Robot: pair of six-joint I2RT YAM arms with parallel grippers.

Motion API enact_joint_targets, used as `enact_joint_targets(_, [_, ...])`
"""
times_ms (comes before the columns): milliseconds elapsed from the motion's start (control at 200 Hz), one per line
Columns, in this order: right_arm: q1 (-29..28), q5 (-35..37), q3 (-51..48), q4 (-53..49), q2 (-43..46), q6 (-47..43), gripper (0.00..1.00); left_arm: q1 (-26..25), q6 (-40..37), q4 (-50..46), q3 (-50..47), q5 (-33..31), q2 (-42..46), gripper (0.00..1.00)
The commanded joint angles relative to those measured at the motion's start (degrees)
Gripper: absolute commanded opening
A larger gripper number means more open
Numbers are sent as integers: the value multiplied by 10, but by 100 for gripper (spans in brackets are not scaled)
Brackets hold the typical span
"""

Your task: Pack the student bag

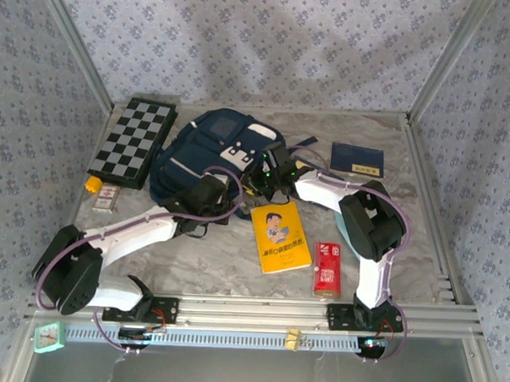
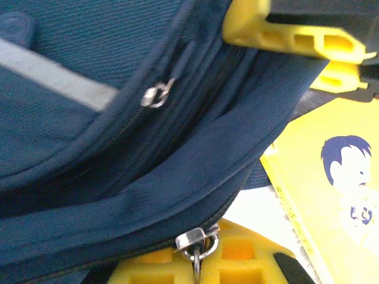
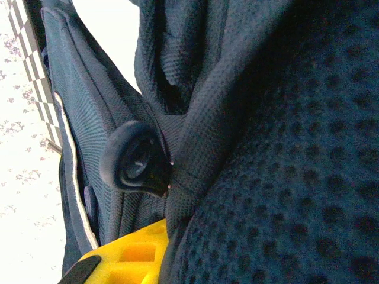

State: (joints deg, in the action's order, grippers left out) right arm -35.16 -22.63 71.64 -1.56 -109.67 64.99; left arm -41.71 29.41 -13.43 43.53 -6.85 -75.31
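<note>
Bag: student bag (image 1: 210,151), navy with white patches, lies on the bench (image 1: 423,215) toward 11 o'clock from its middle.
Left arm: left tool (image 1: 213,189) sits at the bag's 6 o'clock edge. From its wrist, its yellow fingers (image 2: 177,269) are apart with the bag's zippered edge between them, with a metal zip pull (image 2: 195,248) hanging at the lower one. Whether fabric is pinched cannot be told.
Right arm: right tool (image 1: 271,170) is at the bag's 3 o'clock side, pressed into navy mesh fabric. Whether it is apart or clamped cannot be told.
Surroundings: chessboard (image 1: 132,142) lies at the bag's 9 o'clock, navy booklet (image 1: 356,158) at its 3 o'clock and yellow booklet (image 1: 280,235) at its 5 o'clock. Red packet (image 1: 326,268) is at the yellow booklet's 4 o'clock.
</note>
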Motion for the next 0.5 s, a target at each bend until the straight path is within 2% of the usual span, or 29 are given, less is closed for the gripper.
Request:
enact_joint_targets(0, [40,28,2,-19,35,-62,0,13,11,-64,-24,-27,63,0])
enact_joint_targets(120, [58,-2,28,-39,24,-89,0,30,29,-90,-52,-7,109,0])
enact_joint_targets(210, [72,-8,48,-56,15,-111,0,58,38,-105,-59,70,135,0])
enact_joint_targets(300, [87,-16,69,-59,7,-127,0,59,35,-112,-63,86,154,0])
enact_joint_targets(370, [100,-31,104,-76,-16,-141,0,60,33,-120,-56,96,152,0])
enact_joint_targets(495, [118,-43,170,-112,-63,-165,0,51,38,-100,-29,174,123,0])
